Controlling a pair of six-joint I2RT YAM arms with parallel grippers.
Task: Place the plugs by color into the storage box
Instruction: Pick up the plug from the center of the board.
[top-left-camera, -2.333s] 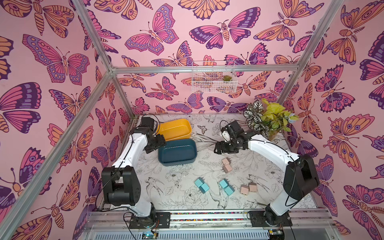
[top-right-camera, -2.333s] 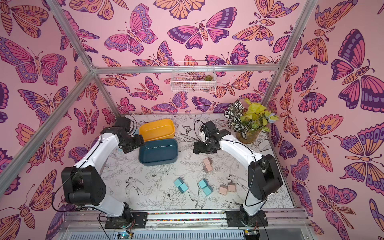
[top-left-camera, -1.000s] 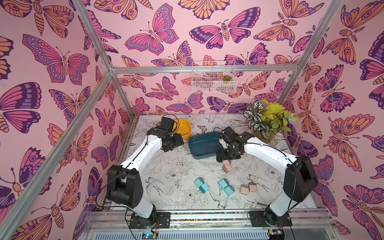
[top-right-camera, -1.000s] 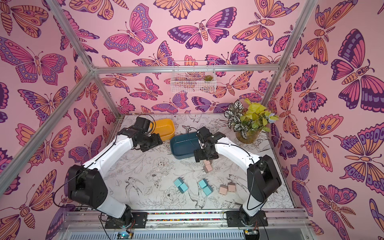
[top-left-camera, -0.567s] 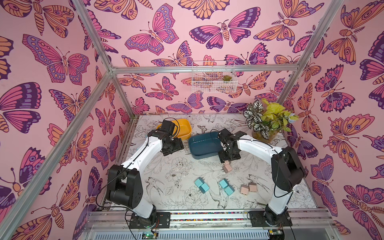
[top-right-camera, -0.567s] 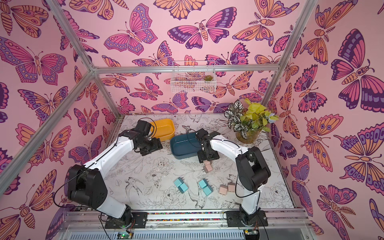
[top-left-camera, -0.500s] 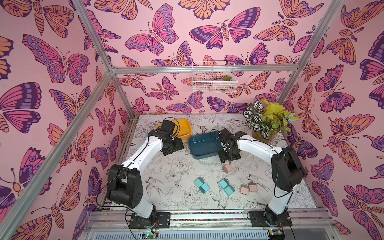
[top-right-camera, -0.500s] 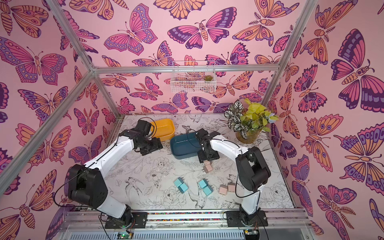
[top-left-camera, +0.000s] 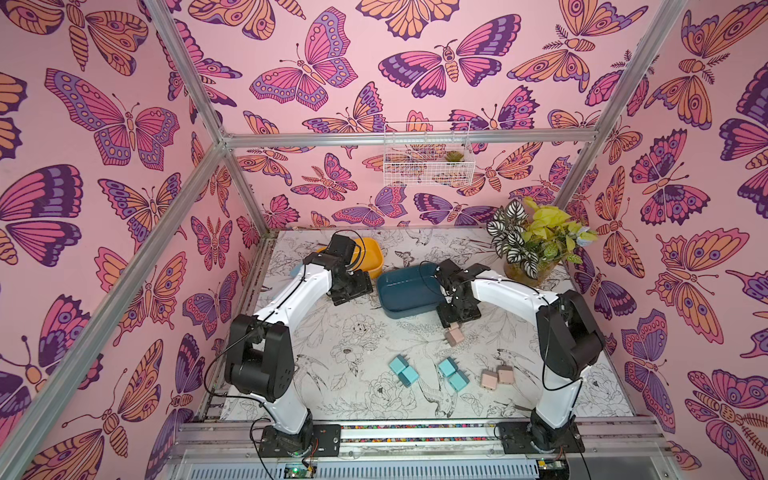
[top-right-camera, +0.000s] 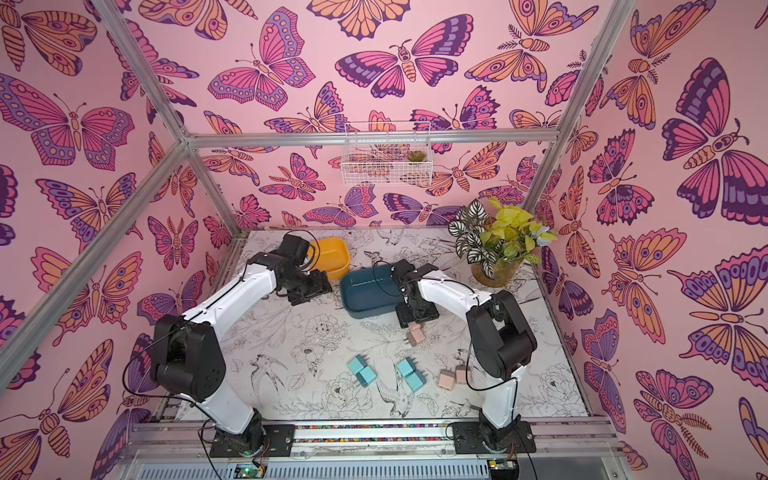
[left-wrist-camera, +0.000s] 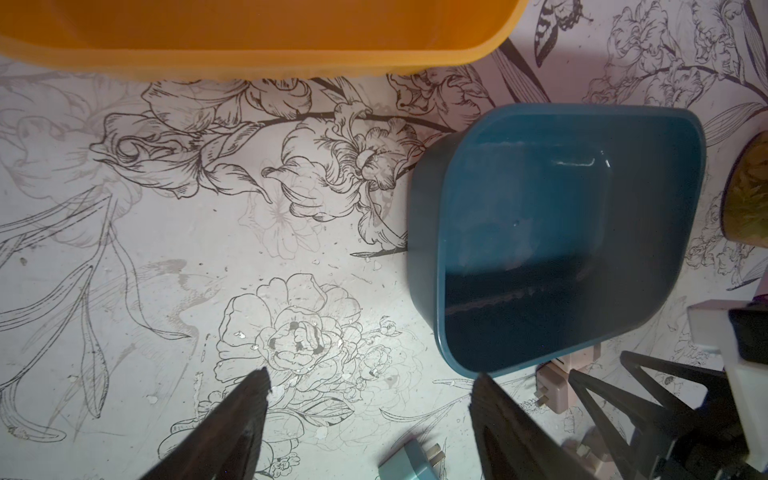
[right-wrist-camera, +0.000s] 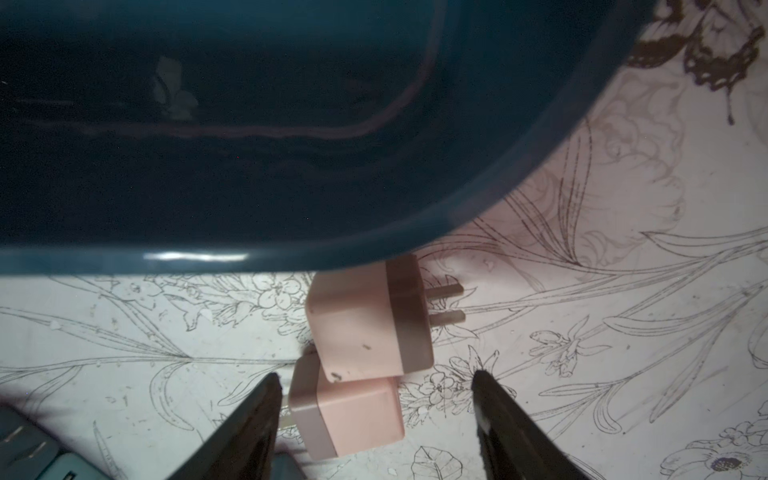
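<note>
A dark blue tray (top-left-camera: 409, 291) sits mid-table with a yellow tray (top-left-camera: 368, 259) behind it to the left. My right gripper (top-left-camera: 457, 318) hangs open at the blue tray's near right corner. In the right wrist view its jaws (right-wrist-camera: 375, 375) straddle a pink plug (right-wrist-camera: 349, 415), and a second pink plug (right-wrist-camera: 365, 320) lies against the tray rim (right-wrist-camera: 208, 257). Two pairs of teal plugs (top-left-camera: 403, 370) (top-left-camera: 453, 374) and a pink pair (top-left-camera: 496, 377) lie nearer the front. My left gripper (left-wrist-camera: 370, 382) is open over bare table between the two trays.
A potted plant (top-left-camera: 532, 245) stands at the back right, close behind my right arm. A white wire basket (top-left-camera: 428, 160) hangs on the back wall. Metal frame posts border the table on both sides.
The blue tray has shifted from beside the yellow tray to mid-table. My right gripper left its rim, came down over the pink plugs and narrowed its jaws. The left gripper moved slightly toward mid-table.
</note>
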